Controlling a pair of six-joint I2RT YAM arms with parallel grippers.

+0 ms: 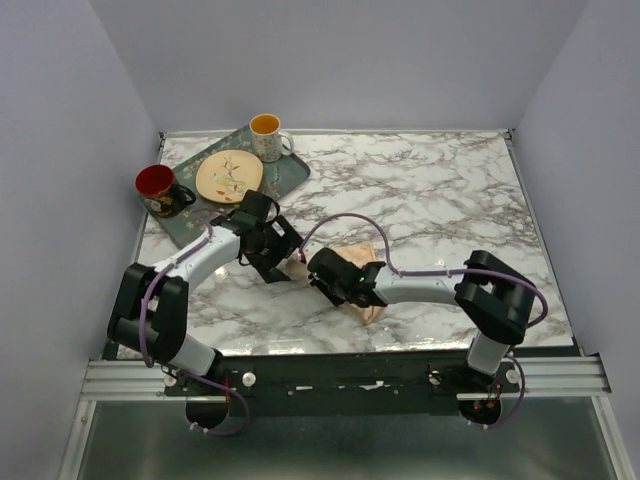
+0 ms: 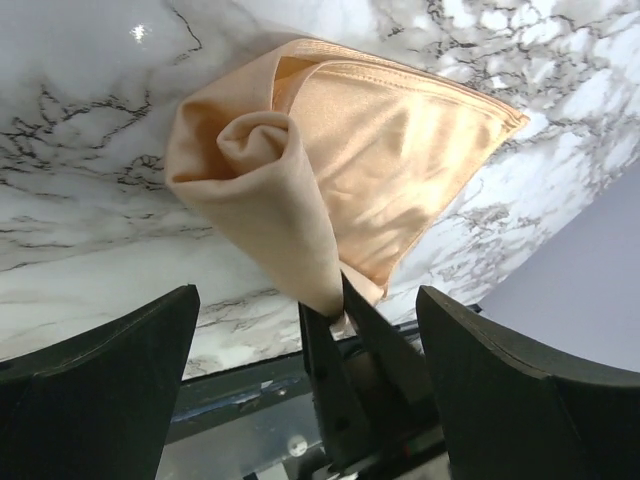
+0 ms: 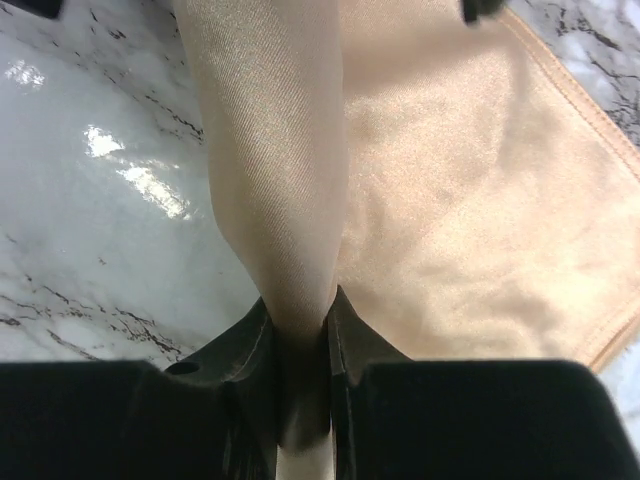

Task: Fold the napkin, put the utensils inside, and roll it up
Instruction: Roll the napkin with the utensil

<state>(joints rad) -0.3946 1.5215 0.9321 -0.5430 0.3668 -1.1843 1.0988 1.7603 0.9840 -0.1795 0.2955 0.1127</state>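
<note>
There are one napkin (image 2: 400, 160), two mugs (image 1: 266, 138) (image 1: 158, 190), one plate (image 1: 229, 175), one tray (image 1: 291, 174) and two claws (image 2: 305, 305) (image 3: 300, 330).

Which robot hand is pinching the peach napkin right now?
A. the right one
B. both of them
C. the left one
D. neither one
A: the right gripper has its fingers closed on a bunched fold of the napkin, while the left gripper stands wide open with its fingers clear of the cloth.
</note>
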